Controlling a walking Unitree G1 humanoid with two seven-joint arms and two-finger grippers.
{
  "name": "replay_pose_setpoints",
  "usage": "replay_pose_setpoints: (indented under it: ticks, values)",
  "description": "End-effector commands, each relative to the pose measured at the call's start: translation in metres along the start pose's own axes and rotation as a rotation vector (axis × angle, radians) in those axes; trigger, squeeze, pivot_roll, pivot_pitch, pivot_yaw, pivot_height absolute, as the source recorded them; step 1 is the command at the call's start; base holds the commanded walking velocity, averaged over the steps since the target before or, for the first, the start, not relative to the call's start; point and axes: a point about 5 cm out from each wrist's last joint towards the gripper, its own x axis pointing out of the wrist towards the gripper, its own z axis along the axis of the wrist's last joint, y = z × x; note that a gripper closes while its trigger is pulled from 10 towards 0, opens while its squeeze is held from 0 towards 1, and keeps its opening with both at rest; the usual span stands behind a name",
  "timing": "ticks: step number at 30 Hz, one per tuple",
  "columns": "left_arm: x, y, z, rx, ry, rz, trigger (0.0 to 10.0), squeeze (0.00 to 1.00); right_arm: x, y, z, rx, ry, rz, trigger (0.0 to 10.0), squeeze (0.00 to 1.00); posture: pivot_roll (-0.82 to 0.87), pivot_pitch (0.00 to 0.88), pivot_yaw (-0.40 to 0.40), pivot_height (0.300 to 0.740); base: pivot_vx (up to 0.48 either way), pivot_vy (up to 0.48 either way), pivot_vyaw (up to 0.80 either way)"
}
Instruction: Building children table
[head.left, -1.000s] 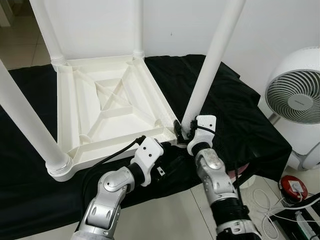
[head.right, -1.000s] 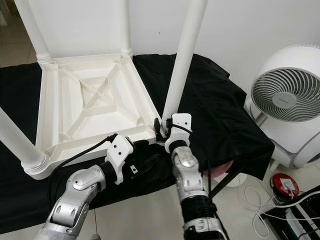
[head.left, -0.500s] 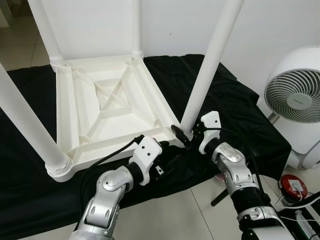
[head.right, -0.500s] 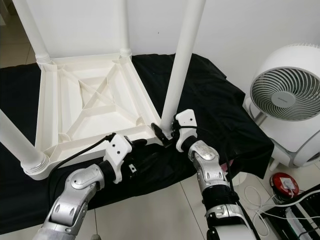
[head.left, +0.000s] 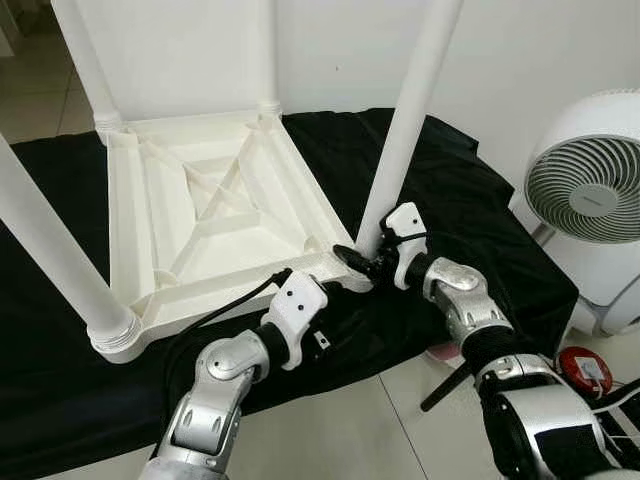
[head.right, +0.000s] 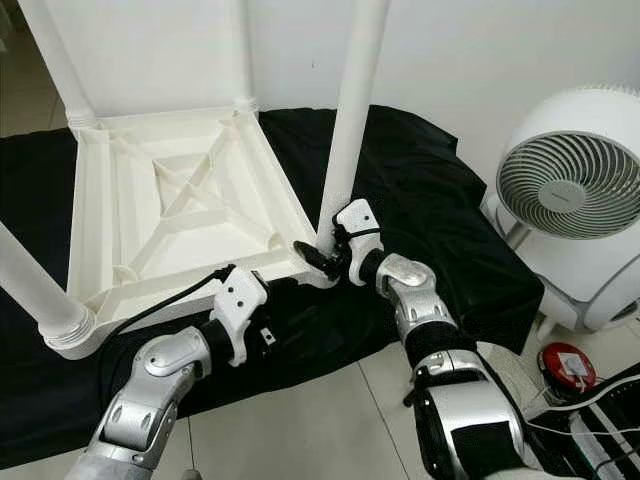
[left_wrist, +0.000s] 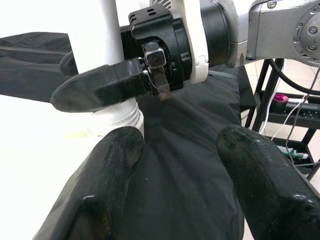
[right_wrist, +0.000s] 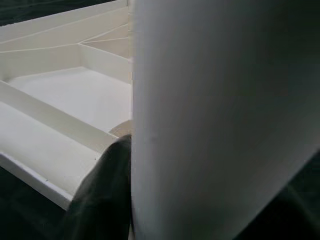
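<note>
A white plastic children's table (head.left: 210, 215) lies upside down on a black cloth (head.left: 470, 215), its legs pointing up. My right gripper (head.left: 360, 265) is shut around the base of the near right leg (head.left: 405, 120), where it meets the table's corner. In the left wrist view one right finger (left_wrist: 100, 87) crosses in front of that leg (left_wrist: 110, 30). The right wrist view has the leg (right_wrist: 220, 115) up close with a dark finger (right_wrist: 105, 190) beside it. My left gripper (left_wrist: 175, 165) hovers open over the cloth just in front of that corner, holding nothing.
Three more legs stand at the far left (head.left: 85, 60), far right (head.left: 268, 50) and near left (head.left: 50, 250) corners. A white floor fan (head.left: 590, 190) stands to the right. A red device (head.left: 583, 370) and cables lie on the tiled floor below it.
My right forearm has swung out to the right, turning the gripper from upright to sideways around the leg's base. The leg's upper part has tipped a little left. The left arm has barely moved.
</note>
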Motion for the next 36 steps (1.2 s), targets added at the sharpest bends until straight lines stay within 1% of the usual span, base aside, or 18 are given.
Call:
replay_pose_setpoints:
  ticks: [1,10,11,12,14,16,17,18,19,20,21,23,24,25,29,32,33,36]
  values:
    - [0.0,0.004,0.0,-0.003,0.002,0.102,10.0,0.0,0.004,0.006,-0.006,0.005,0.038,0.05,0.0,0.0,0.06,0.0,-0.055,0.74,0.0,0.0,0.0]
    - [0.0,0.005,0.0,-0.002,0.001,0.109,10.0,0.0,-0.001,0.01,-0.019,0.04,0.062,0.072,0.0,0.0,0.05,0.0,-0.055,0.74,0.0,0.0,0.0]
    - [0.0,0.005,0.0,-0.002,0.0,0.108,10.0,0.0,-0.003,0.009,-0.02,0.047,0.061,0.063,4.3,0.0,0.04,0.0,-0.056,0.74,0.0,0.0,0.0]
    - [0.0,0.004,0.001,-0.003,0.0,0.107,10.0,0.0,-0.004,0.007,-0.022,0.067,0.059,0.01,10.0,0.0,0.04,0.0,-0.057,0.74,0.0,0.0,0.0]
    - [0.0,0.004,0.001,-0.004,0.0,0.106,10.0,0.0,-0.004,0.006,-0.023,0.081,0.058,-0.028,10.0,0.0,0.04,0.0,-0.057,0.74,0.0,0.0,0.0]
    - [0.0,0.003,0.001,-0.005,0.0,0.106,10.0,0.0,-0.004,0.0,-0.026,0.107,0.07,-0.17,10.0,0.0,0.04,0.0,-0.061,0.74,0.0,0.0,0.0]
    - [0.0,0.003,0.001,-0.005,0.0,0.106,10.0,0.0,-0.004,0.0,-0.026,0.107,0.07,-0.17,10.0,0.0,0.04,0.0,-0.061,0.74,0.0,0.0,0.0]
    - [0.0,0.003,0.001,-0.006,-0.001,0.107,10.0,0.0,-0.004,-0.001,-0.028,0.119,0.075,-0.256,10.0,0.0,0.04,0.0,-0.061,0.74,0.0,0.0,0.0]
    - [0.0,0.003,0.001,-0.006,-0.001,0.107,10.0,0.0,-0.004,-0.001,-0.028,0.119,0.075,-0.256,10.0,0.0,0.04,0.0,-0.061,0.74,0.0,0.0,0.0]
    - [0.0,0.002,0.001,-0.009,-0.001,0.106,10.0,0.0,-0.003,-0.002,-0.031,0.16,0.072,-0.348,10.0,0.0,0.03,0.0,-0.061,0.74,0.0,0.0,0.0]
    - [0.0,0.002,0.001,-0.009,-0.001,0.106,10.0,0.0,-0.003,-0.002,-0.031,0.16,0.072,-0.348,10.0,0.0,0.03,0.0,-0.061,0.74,0.0,0.0,0.0]
    - [0.0,0.001,0.001,-0.012,-0.002,0.102,10.0,0.0,-0.002,0.002,-0.034,0.231,0.058,-0.502,10.0,0.0,0.02,0.0,-0.058,0.74,0.0,0.0,0.0]
    - [0.0,0.001,0.001,-0.012,-0.002,0.102,10.0,0.0,-0.002,0.002,-0.034,0.231,0.058,-0.502,10.0,0.0,0.02,0.0,-0.058,0.74,0.0,0.0,0.0]
    - [0.001,0.0,0.001,-0.015,-0.002,0.098,10.0,0.0,-0.002,0.007,-0.034,0.243,0.044,-0.636,10.0,0.0,0.02,0.0,-0.055,0.74,0.0,0.0,0.0]
    - [0.001,-0.001,0.001,-0.018,-0.002,0.092,10.0,0.0,-0.001,0.013,-0.034,0.256,0.043,-0.72,10.0,0.0,0.02,0.0,-0.055,0.74,0.0,0.0,0.0]
    - [0.001,-0.002,0.0,-0.019,-0.001,0.089,10.0,0.0,0.002,0.022,-0.031,0.273,0.038,-0.784,10.0,0.0,0.02,0.0,-0.056,0.74,0.0,0.0,0.0]
    - [0.001,-0.002,0.0,-0.02,0.001,0.088,10.0,0.0,0.004,0.03,-0.028,0.27,0.034,-0.837,10.0,0.0,0.02,0.0,-0.056,0.74,0.0,0.0,0.0]
    - [0.001,-0.002,-0.001,-0.021,0.002,0.088,10.0,0.0,0.005,0.035,-0.025,0.27,0.03,-0.882,10.0,0.0,0.02,0.0,-0.056,0.74,0.0,0.0,0.0]
